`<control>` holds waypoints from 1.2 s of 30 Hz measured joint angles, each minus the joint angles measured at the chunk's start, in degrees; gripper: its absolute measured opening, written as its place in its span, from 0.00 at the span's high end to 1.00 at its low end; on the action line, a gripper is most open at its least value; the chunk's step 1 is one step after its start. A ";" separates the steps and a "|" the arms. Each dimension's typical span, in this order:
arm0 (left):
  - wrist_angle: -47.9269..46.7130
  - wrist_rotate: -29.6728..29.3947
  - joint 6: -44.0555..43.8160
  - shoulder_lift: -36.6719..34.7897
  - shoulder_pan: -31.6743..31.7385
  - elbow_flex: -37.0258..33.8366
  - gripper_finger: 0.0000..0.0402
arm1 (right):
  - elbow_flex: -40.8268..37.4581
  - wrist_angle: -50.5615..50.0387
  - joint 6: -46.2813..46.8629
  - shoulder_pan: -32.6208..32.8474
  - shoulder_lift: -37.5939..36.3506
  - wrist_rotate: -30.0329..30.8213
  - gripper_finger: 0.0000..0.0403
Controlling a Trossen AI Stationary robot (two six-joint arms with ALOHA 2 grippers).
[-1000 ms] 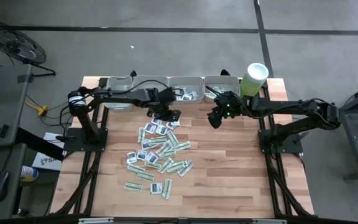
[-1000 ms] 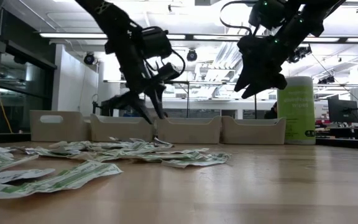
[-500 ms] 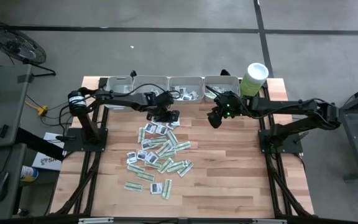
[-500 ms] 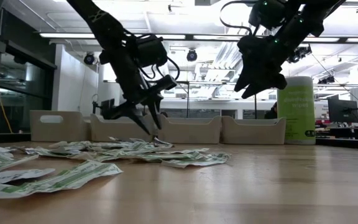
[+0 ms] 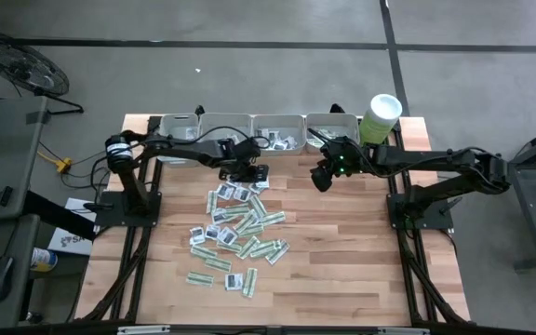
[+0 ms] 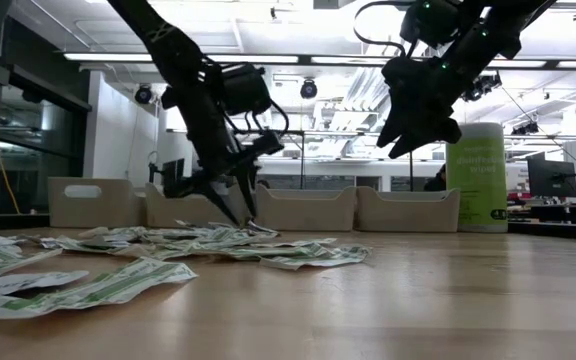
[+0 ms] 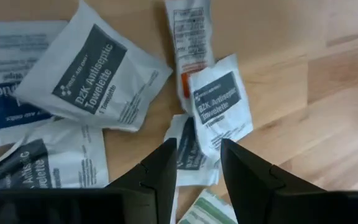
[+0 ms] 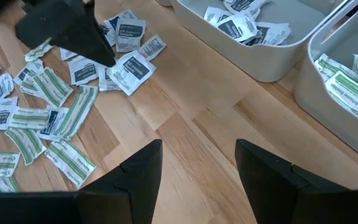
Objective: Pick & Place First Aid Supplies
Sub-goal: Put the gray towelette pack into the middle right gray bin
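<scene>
Wooden worktop (image 5: 342,251) fills the frame's centre; your first aid supplies (image 5: 237,233) lie scattered left of centre, more inside grey trays (image 5: 277,123) along the upper edge. Your left gripper (image 7: 197,163) hovers at the pile's upper end, jaws spread, empty. Your right gripper (image 5: 322,179) hangs right of centre, jaws spread, empty.

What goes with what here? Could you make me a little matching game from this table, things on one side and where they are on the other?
Things:
1. left gripper
2. right gripper
3. green tub
4. grey trays

Places:
A. back right corner of the table
B. in a row along the table's back edge
C. low over the pile of sachets, open
D. raised over bare wood, open

Pairs: 1-C, 2-D, 3-A, 4-B
</scene>
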 joint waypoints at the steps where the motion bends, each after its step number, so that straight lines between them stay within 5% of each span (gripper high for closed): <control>1: 1.06 0.00 -0.06 0.64 0.00 0.01 0.69 | 0.00 0.03 0.00 0.00 0.00 0.20 0.51; 28: 6.83 1.31 -1.80 4.43 0.00 0.24 0.69 | 0.00 -0.42 -1.05 0.00 0.00 0.42 0.51; 36: 6.27 1.29 -1.44 4.55 0.00 0.15 0.87 | 0.00 -0.49 -1.02 0.00 0.00 0.39 0.51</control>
